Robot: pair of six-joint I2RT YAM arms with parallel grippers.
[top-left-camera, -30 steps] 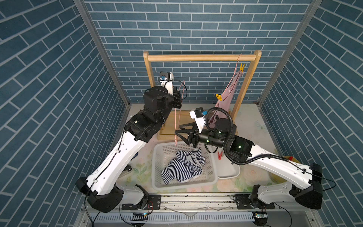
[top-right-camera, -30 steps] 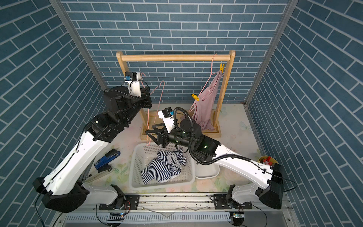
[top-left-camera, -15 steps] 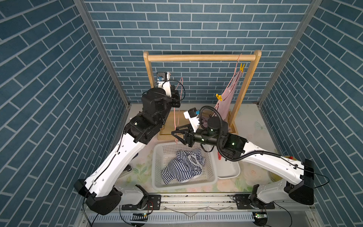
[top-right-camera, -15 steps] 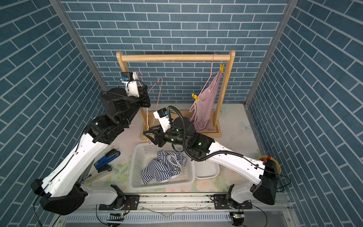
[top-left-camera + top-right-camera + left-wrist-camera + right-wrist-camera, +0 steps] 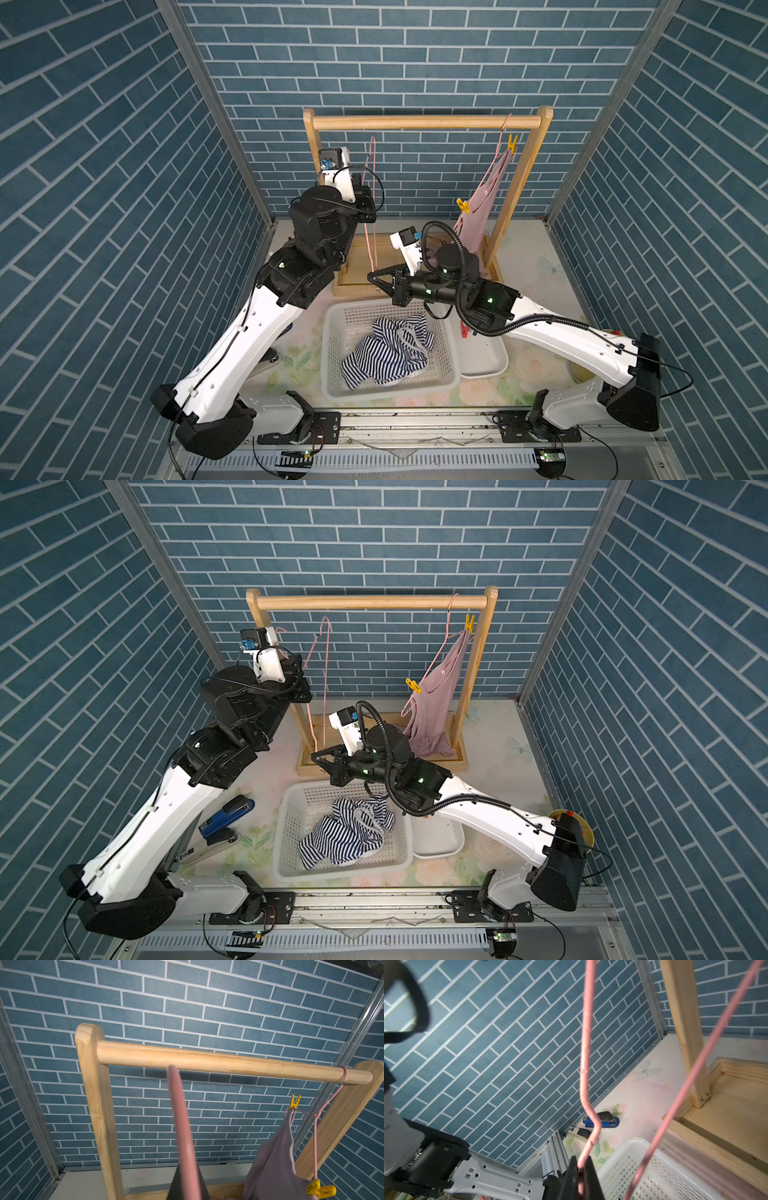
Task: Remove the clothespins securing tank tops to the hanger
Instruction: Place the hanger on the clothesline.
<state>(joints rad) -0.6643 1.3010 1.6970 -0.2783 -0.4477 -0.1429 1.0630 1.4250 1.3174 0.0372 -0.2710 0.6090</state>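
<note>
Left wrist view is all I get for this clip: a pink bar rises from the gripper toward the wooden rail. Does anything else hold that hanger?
Observer: Yes, the right gripper is shut on the empty hanger at a lower bend.
Operator: Is its hook on the rail?
Observer: No, in both top views the hook sits below the wooden rail, off it.
Operator: And the striped top?
Observer: The striped tank top lies crumpled in the white basket.

The right hand (image 5: 581, 1165) has moved in and clamped onto the bare pink hanger (image 5: 585, 1043)
</note>
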